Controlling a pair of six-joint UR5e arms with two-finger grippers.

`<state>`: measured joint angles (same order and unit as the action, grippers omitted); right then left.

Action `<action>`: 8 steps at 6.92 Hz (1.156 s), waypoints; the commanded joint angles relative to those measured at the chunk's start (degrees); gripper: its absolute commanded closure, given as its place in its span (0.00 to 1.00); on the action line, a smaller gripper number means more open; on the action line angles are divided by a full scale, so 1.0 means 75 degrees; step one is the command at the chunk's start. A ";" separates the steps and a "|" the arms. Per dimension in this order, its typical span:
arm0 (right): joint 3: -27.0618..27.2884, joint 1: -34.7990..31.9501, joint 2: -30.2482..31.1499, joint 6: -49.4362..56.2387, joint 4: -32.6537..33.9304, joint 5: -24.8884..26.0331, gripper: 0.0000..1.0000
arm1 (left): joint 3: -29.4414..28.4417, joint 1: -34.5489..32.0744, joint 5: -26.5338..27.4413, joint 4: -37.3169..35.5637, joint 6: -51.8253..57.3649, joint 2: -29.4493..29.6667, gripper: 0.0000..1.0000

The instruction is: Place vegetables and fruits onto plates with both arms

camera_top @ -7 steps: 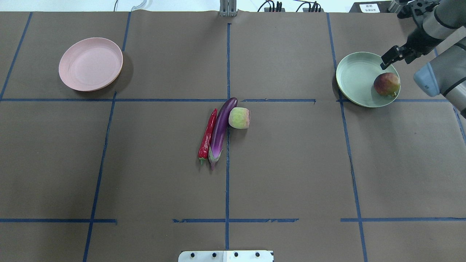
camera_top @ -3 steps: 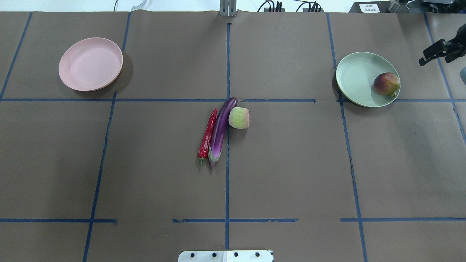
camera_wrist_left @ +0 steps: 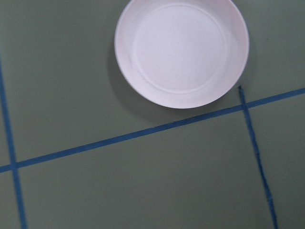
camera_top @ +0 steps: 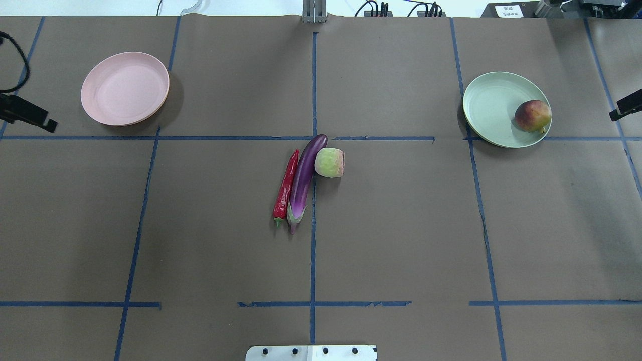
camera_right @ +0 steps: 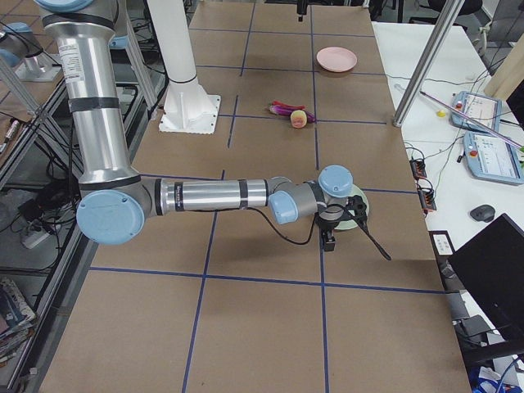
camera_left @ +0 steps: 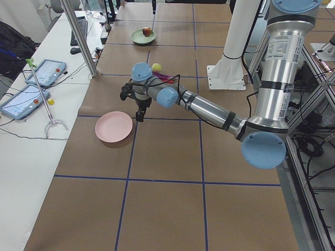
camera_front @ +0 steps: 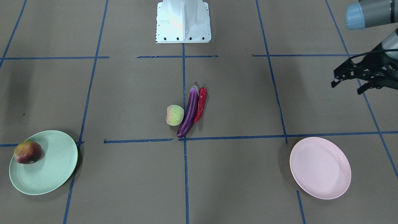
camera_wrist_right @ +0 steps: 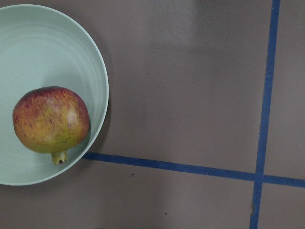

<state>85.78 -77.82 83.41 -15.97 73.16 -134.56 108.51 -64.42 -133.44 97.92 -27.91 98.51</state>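
The purple eggplant [camera_top: 304, 180] lies mid-table, with the red chili pepper [camera_top: 286, 188] along one side and the pale yellow-green fruit [camera_top: 329, 162] touching the other. The dark red fruit [camera_top: 532, 116] sits in the mint green plate [camera_top: 489, 108] and also shows in the right wrist view [camera_wrist_right: 51, 119]. The pale pink plate [camera_top: 125, 87] is empty. My left gripper [camera_front: 346, 85] is open and empty, above the table beside the pink plate. My right gripper [camera_right: 342, 225] is open and empty, just outside the green plate. One of its fingers [camera_top: 624, 108] shows at the overhead view's right edge.
The white base block [camera_front: 183, 20] stands at the robot's edge of the table. Blue tape lines divide the brown table cover. A side table with tablets [camera_left: 42, 73] and a metal post [camera_left: 78, 36] stand beyond the far edge.
My right gripper has drawn back from over the green plate to the overhead view's right edge, and the dark red fruit stays in the plate. My left gripper has come in at the left edge.
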 commanded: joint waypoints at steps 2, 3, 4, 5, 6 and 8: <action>0.0106 -0.0007 0.0152 -0.0004 -0.0040 0.0012 0.00 | -0.0322 0.2582 0.0713 -0.0013 -0.3545 0.2047 0.00; 0.0106 -0.0007 0.0152 -0.0004 -0.0040 0.0012 0.00 | -0.0625 0.3343 0.1739 -0.0013 -0.4531 0.2703 0.00; 0.0106 -0.0007 0.0152 -0.0004 -0.0040 0.0012 0.00 | -0.1081 0.4012 0.2480 -0.0048 -0.5353 0.3336 0.00; 0.0106 -0.0007 0.0152 -0.0016 -0.0040 0.0012 0.00 | -0.1723 0.4576 0.3404 -0.0489 -0.5883 0.4247 0.00; 0.0106 -0.0007 0.0141 -0.0027 -0.0040 0.0012 0.00 | -0.2101 0.5045 0.4214 -0.1051 -0.5935 0.4801 0.01; 0.0117 -0.0007 0.0152 -0.0039 -0.0040 0.0012 0.00 | -0.2803 0.5330 0.4712 -0.1197 -0.5947 0.5122 0.15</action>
<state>86.60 -77.87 84.52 -16.18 72.86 -134.47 91.12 -25.98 -100.97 89.83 -72.21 134.89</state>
